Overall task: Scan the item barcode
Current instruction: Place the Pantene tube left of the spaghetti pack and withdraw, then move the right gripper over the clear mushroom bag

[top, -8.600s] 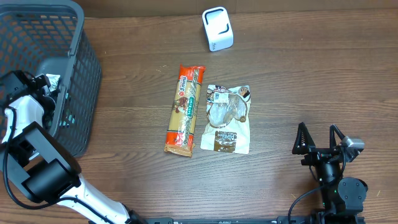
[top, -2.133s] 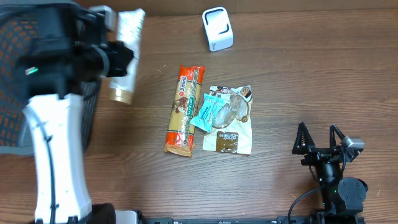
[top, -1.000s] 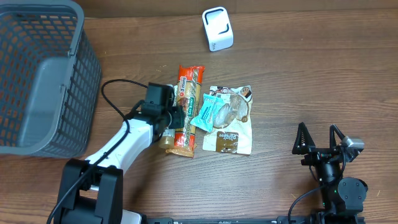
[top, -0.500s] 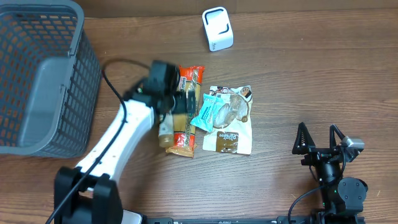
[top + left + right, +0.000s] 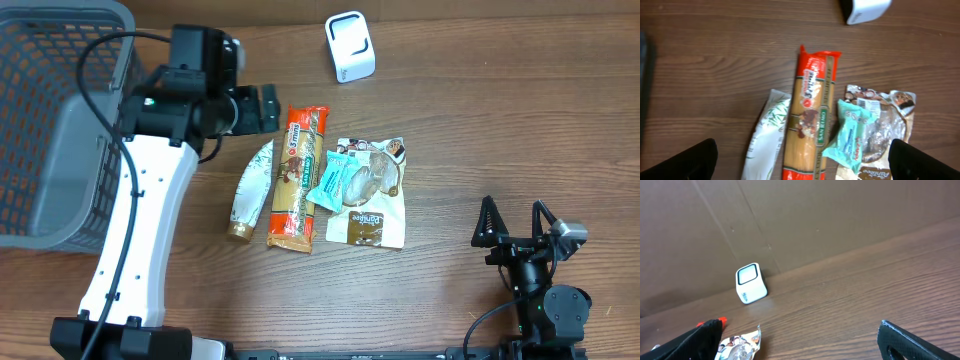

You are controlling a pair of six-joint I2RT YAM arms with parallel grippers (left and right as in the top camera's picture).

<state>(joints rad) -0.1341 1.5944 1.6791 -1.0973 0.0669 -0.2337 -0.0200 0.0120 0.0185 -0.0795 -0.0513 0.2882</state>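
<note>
While the left gripper (image 5: 268,108) hangs wide open and holds nothing, the white tube (image 5: 250,190) lies flat just under it, touching the long orange pasta pack (image 5: 298,180). Past the pack lie 1 blue bar (image 5: 330,180) and 1 clear bag (image 5: 370,205). Their writing is too blurry to read. The white scanner (image 5: 350,45) stands farther off. The right gripper (image 5: 512,215) is wide open too.

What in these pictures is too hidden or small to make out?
Overhead: basket runs off the left edge; left arm covers part of its rim.
Left wrist: white tube and pasta packet cut off at the bottom edge; label print too small to read.
Right wrist: clear bag cut off at the bottom edge.
</note>
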